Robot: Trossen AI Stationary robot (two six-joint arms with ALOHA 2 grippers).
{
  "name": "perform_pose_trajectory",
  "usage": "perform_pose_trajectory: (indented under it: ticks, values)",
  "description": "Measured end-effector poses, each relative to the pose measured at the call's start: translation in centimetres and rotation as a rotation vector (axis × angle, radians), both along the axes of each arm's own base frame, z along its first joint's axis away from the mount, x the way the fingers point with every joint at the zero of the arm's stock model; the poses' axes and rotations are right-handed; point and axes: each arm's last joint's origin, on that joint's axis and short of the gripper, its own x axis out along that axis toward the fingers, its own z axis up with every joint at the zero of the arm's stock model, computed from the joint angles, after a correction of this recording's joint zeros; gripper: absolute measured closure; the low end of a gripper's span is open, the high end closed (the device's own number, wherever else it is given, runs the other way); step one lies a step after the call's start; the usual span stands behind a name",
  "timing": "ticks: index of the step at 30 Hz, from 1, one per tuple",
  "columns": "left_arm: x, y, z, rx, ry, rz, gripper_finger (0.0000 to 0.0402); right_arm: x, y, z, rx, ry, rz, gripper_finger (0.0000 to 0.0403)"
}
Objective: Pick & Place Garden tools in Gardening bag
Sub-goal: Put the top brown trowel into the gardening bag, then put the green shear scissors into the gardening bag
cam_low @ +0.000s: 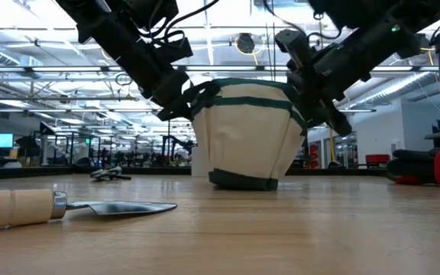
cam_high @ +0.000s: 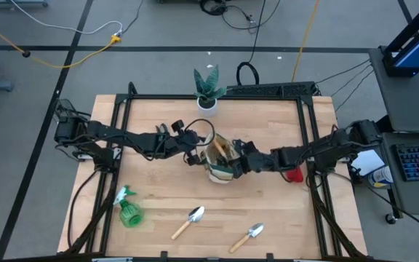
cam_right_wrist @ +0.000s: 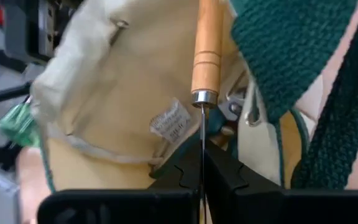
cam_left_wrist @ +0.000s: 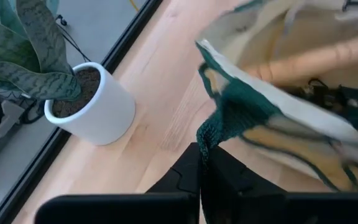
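Around your work area, the green-leaved plant in its white round pot (cam_high: 208, 102) stands near the table's far edge, well apart from the tools, while the red small item (cam_high: 294, 175) lies just beside the right arm. Two silver trowels with pale wooden handles lie near the front edge, one (cam_high: 188, 222) left of the other (cam_high: 246, 237), and the green plastic spray bottle (cam_high: 129, 210) lies front-left; none of these blocks either arm. Your left gripper (cam_left_wrist: 202, 163) sits at the bag's left rim with its fingers pressed together, pinching the dark green woven trim (cam_left_wrist: 225, 118). Your right gripper (cam_right_wrist: 202, 163) is at the bag's right side, its fingers clamped on the thin metal shank of a wooden-handled tool (cam_right_wrist: 207, 50), whose handle points into the bag's mouth. The small beige canvas gardening bag (cam_high: 220, 161) with dark green trim stands at the table's middle between both grippers; in the low view it is upright on its dark green base, its rim pulled outward on both sides. Inside it you can see some dark tool parts you cannot make out clearly.
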Motion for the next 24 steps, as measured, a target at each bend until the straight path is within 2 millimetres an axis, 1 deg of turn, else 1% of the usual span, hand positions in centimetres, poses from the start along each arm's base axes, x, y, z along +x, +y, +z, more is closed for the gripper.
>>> perform_pose_trajectory:
  ticks: [2, 4, 8, 10, 13, 15, 18, 21, 24]
  values:
    - [0.1, 0.0, 0.1, 0.001, -0.011, -0.001, 0.0377, 0.1, -0.5, 0.0, 0.047, 0.007, 0.046, 0.0403]
    - [0.1, 0.0, 0.1, -0.002, -0.019, -0.009, 0.0376, 0.2, -1.1, -0.1, 0.058, 0.015, 0.081, 0.0403]
    - [0.3, -0.1, 0.2, -0.007, -0.025, -0.047, 0.0393, 0.3, -2.4, 0.0, 0.022, 0.021, 0.131, 0.0397]
    - [0.3, -0.1, 0.3, -0.013, -0.029, -0.057, 0.0392, 0.3, -3.0, 0.0, -0.004, 0.023, 0.132, 0.0388]
    - [0.3, -0.1, 0.3, -0.014, -0.028, -0.056, 0.0377, 0.4, -3.7, 0.0, -0.050, 0.026, 0.139, 0.0370]
    - [0.3, -0.1, 0.3, -0.014, -0.028, -0.056, 0.0374, 0.4, -4.2, 0.0, -0.041, 0.025, 0.150, 0.0355]
    - [0.3, -0.1, 0.3, -0.011, -0.026, -0.059, 0.0384, 0.3, -4.7, 0.0, 0.008, 0.018, 0.167, 0.0331]
    - [0.3, -0.1, 0.2, -0.010, -0.024, -0.060, 0.0394, 0.3, -4.8, 0.0, -0.010, 0.020, 0.178, 0.0306]
    - [0.3, -0.1, 0.2, -0.011, -0.020, -0.060, 0.0384, 0.3, -4.9, 0.0, -0.019, 0.022, 0.181, 0.0281]
